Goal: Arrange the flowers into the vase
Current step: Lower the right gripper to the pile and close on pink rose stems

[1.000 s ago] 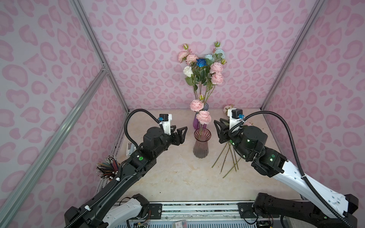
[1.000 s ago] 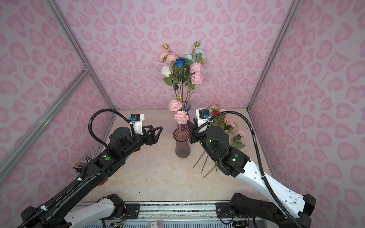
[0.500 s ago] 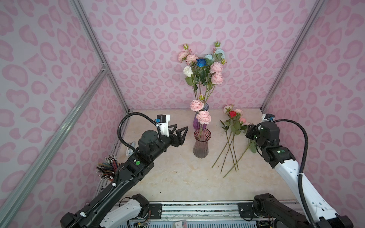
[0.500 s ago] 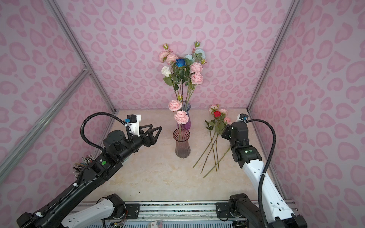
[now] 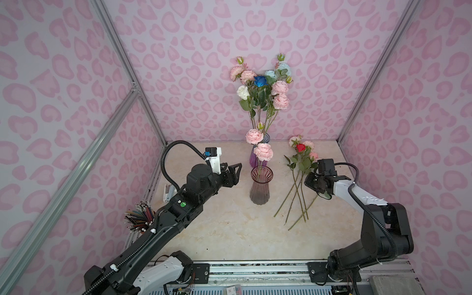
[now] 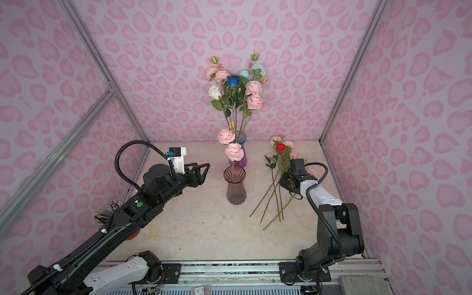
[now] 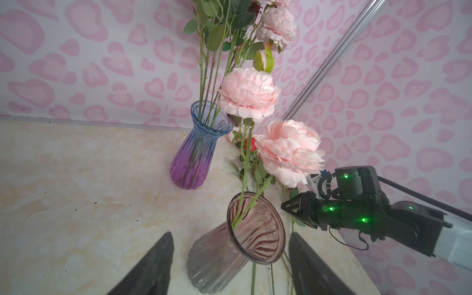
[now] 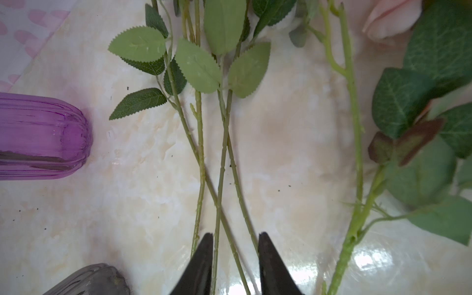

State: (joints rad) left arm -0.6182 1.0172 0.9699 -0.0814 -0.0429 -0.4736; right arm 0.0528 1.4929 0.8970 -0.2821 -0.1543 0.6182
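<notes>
since a second ago the right gripper (image 8: 235, 233) has swung away from the smoky pink ribbed glass vase (image 5: 260, 190) and come down over the loose long-stemmed artificial flowers (image 5: 302, 163) lying on the pale marbled bench (image 5: 224, 229). in both top views its fingertips are hidden under its own wrist. only the right wrist view shows the jaws a little apart, straddling thin green stems, and i cannot tell if they press them. the blooms are cut off there. the left gripper (image 5: 233, 170) hangs just beside the smoky vase, jaws wide apart, holding nothing. two pale pink peonies (image 5: 263, 153) stand in that vase. from above they cover most of the blue-to-purple ribbed glass vase (image 7: 198, 148) behind. the left wrist view shows it whole, with the tall mixed bunch (image 5: 263, 89) in it. a cup of coloured pencils (image 5: 139, 217) sits by the left wall.
</notes>
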